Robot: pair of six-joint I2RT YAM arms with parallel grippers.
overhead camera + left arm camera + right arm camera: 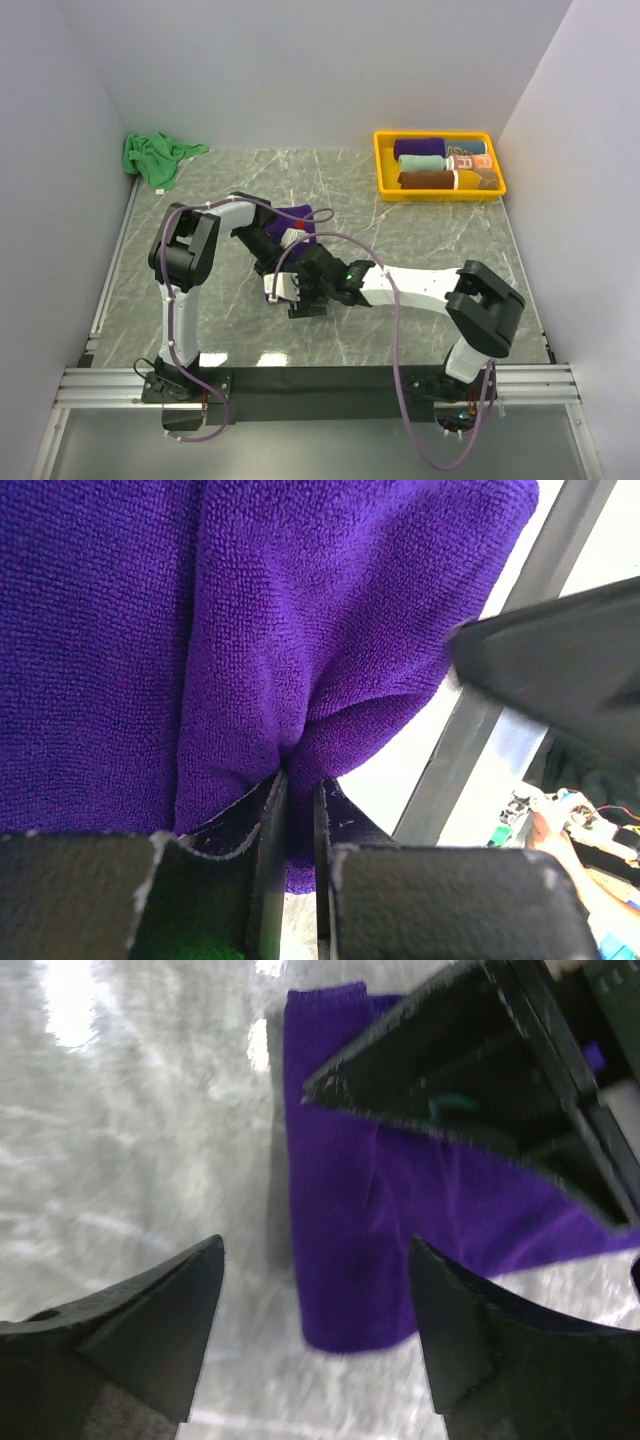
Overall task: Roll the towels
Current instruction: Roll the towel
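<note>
Purple towel (300, 630) in left gripper (298, 792)

The work surface is a tabletop (450, 240) with a grey-green marble pattern. Plain pale walls enclose it on three sides. The back wall (320, 70) stands well beyond both grippers. The left wall (50, 200) is outboard of the left gripper (300, 780), and the right wall (590, 150) is outboard of the right gripper (315, 1250). An aluminium rail (100, 385) runs along the table edge behind the grippers.

Ahead and left of the right gripper, a bright glare patch (70, 1000) lies on the surface. Beyond the left gripper, to its right, a dark frame strut (470, 750) crosses a bright background. The blurred clutter (560, 820) beside it is possibly a workbench.
</note>
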